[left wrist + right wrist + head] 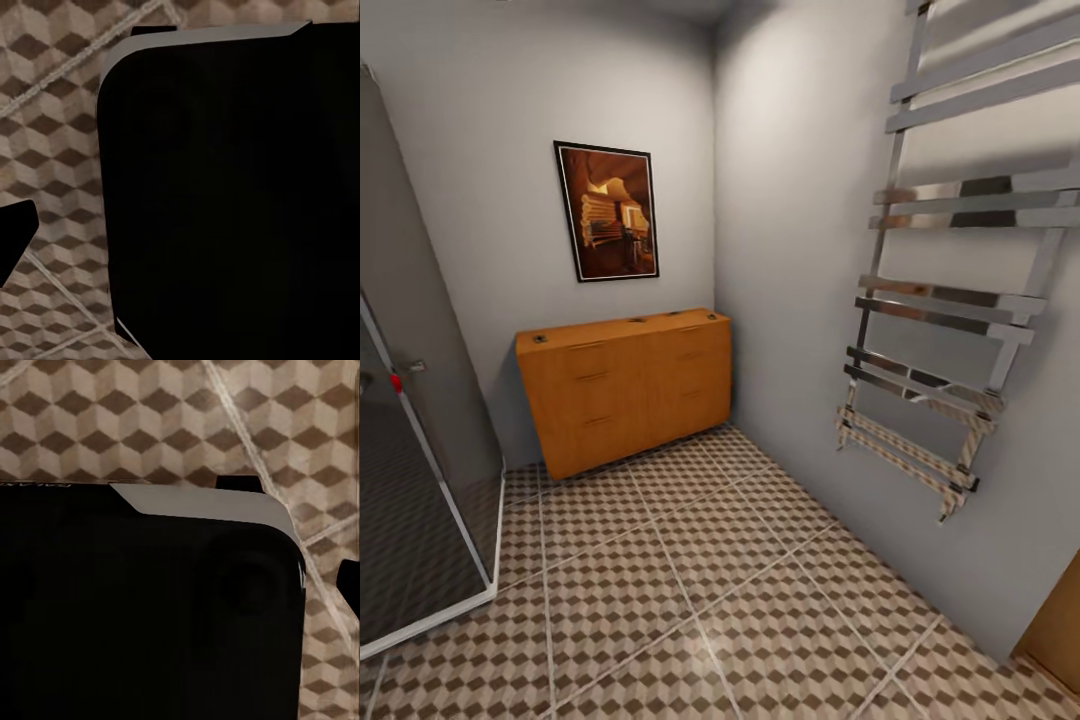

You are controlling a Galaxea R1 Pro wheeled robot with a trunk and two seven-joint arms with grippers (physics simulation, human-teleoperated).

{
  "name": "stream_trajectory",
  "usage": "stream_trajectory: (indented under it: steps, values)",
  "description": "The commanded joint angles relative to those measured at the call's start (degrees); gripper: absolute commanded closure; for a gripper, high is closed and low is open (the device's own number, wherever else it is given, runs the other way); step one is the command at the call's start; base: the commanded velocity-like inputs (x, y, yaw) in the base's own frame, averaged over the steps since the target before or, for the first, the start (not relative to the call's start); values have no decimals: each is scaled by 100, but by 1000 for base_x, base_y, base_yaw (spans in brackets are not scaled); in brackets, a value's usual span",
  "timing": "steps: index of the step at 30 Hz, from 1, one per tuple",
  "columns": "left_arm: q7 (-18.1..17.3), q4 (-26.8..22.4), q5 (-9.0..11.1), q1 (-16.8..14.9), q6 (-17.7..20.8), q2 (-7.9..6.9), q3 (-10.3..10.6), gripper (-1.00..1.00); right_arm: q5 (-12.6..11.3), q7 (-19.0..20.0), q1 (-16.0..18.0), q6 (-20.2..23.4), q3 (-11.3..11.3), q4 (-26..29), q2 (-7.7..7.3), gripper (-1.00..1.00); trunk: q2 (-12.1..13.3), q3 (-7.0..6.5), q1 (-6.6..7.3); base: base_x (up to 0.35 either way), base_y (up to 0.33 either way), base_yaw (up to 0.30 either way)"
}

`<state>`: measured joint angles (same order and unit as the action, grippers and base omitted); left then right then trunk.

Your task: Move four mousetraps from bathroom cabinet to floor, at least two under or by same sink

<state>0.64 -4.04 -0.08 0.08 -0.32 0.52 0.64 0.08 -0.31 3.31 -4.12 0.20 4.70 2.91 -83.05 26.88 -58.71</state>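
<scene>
The mousetraps, four small dark-and-tan flat pieces, lie on top of the low orange-wood cabinet [628, 385] at the far end of the room: one near its left end [540, 339], one about the middle [637, 320], one further right [672, 314] and one at the right end [711, 310]. At this range they are only little specks, and I can't make out their parts. The cabinet stands against the grey back wall, its right end in the corner, with slim bar handles on its drawer fronts. Above it hangs a dark-framed picture in orange and brown tones [607, 210].

Between me and the cabinet stretches the bathroom floor of square tiles printed with a brown-and-beige cube pattern [690, 600] and pale grout lines. To my left is a glass shower enclosure with a white base frame [420, 480]. On the right-hand wall hangs a chrome ladder-style towel rail [950, 300], and a strip of orange wood [1060, 620] shows at the lower right edge.

My left wrist camera looks down on the same tiles [52, 150] past a big black rounded body with a pale edge [225, 195]; my right wrist camera sees a similar black body [150, 607] over the tiles. Whether my fingers on either side are apart or together I cannot tell.
</scene>
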Motion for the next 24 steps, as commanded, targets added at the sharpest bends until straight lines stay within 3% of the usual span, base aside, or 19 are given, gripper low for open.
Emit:
stream_trajectory:
  steps: [1, 24]
  values:
    - [7, -8, -1, 1, -3, 0, 6, -100, 1, -3, 3, -19, 2, -4, 0, -100, -2, 5, -2, 230, -213, 285]
    - [7, -9, -1, 1, -3, 0, 0, -100, 1, -4, 3, -19, 2, -4, 8, -100, -2, 5, -2, 231, -219, 285]
